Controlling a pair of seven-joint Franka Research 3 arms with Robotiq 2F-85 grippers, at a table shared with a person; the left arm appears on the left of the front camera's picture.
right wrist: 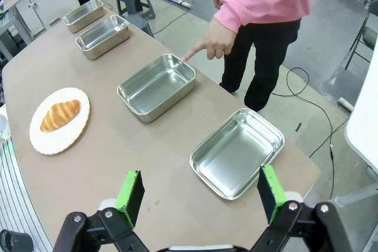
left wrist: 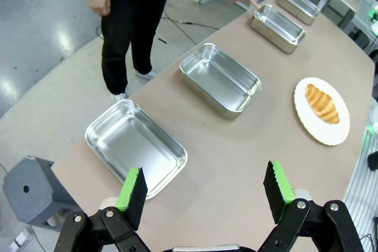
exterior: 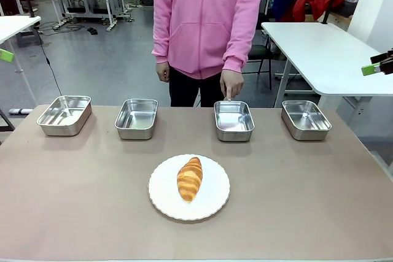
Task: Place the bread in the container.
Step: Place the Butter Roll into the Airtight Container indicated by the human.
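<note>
The croissant [exterior: 190, 178] lies on a round white plate [exterior: 212, 204] in the middle of the table, also seen in both wrist views as the bread [left wrist: 322, 104] [right wrist: 59, 115]. Four steel trays stand in a row at the far side. A person's finger [exterior: 228, 96] points at the rim of the third tray from the left [exterior: 234, 121] [left wrist: 279, 26] [right wrist: 156, 87]. My left gripper [left wrist: 204, 184] hangs open high above the table's left end. My right gripper [right wrist: 198, 190] hangs open above the right end. Nothing is between either pair of fingers.
The other trays sit at the far left [exterior: 64, 115], left of middle [exterior: 136, 118] and far right [exterior: 305, 119]. The person in a pink hoodie [exterior: 209, 16] stands at the far edge. A white table [exterior: 331, 59] stands at the back right.
</note>
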